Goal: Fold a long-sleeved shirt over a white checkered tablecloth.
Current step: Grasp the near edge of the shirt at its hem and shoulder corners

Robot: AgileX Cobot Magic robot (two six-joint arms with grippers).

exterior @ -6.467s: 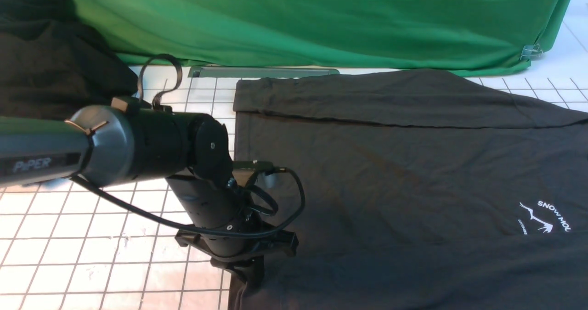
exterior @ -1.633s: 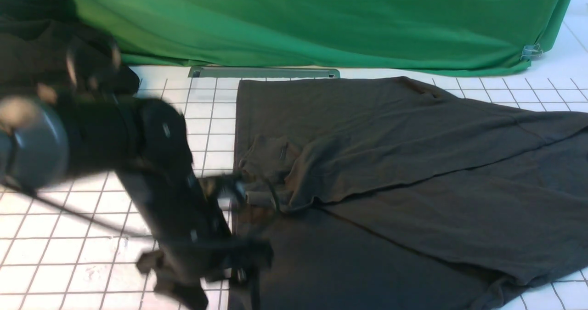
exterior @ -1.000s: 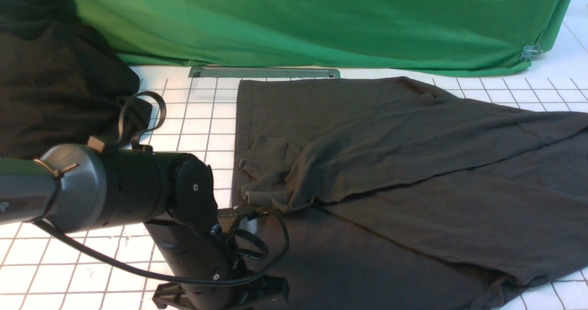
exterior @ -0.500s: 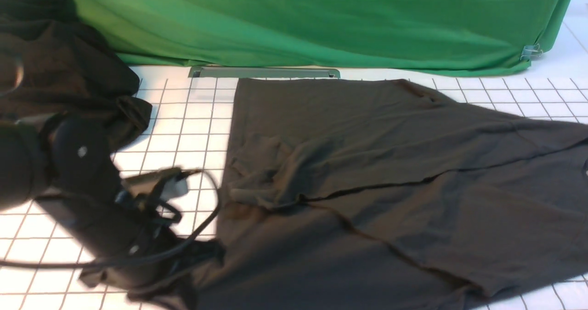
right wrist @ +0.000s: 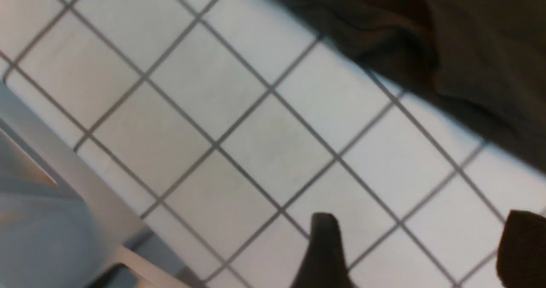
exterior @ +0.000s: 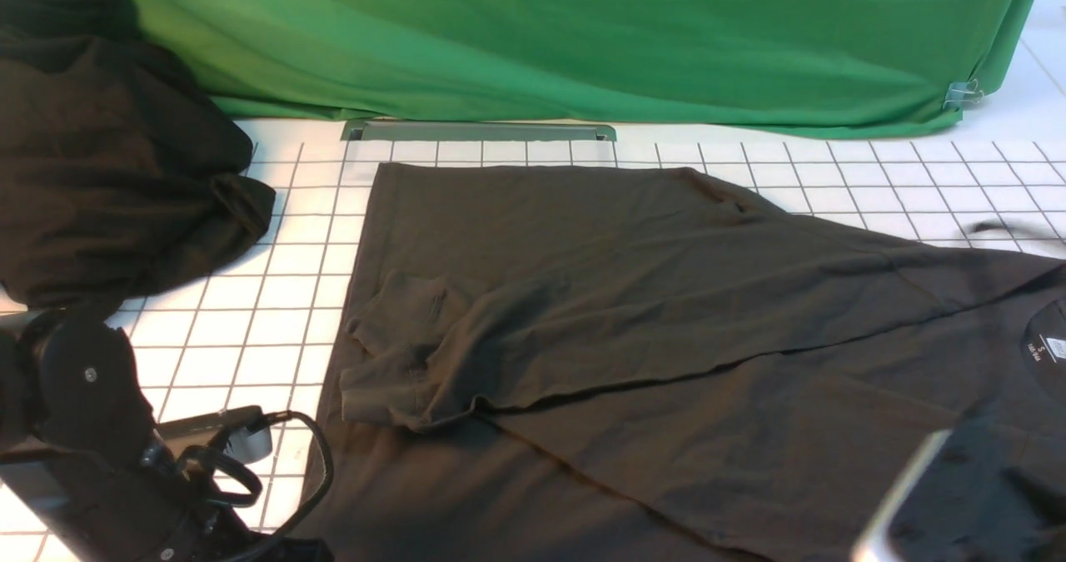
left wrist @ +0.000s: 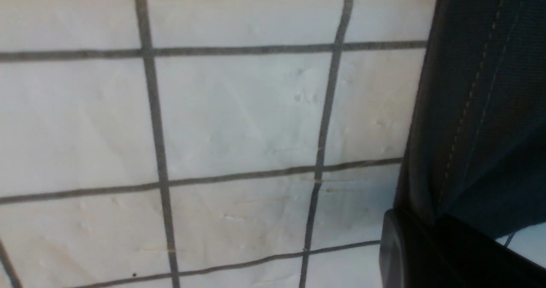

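The long-sleeved shirt lies spread across the white checkered tablecloth, one sleeve folded over its body with the cuff at the left. Its neck label shows at the right edge. My left arm is low at the front left, its jaws below the front view's edge. In the left wrist view the left gripper is shut on the shirt's stitched hem. My right arm is a blur at the front right. The right gripper is open over bare tablecloth, apart from the shirt's edge.
A heap of plain black cloth sits at the back left. A green cloth hangs along the back, with a metal strip at its foot and a clip at the right. A grey table edge shows in the right wrist view.
The left arm has drawn back to the front left, dragging the shirt leftward and nearer. The neck label has come into view. The right arm has entered at the front right, jaws now apart.
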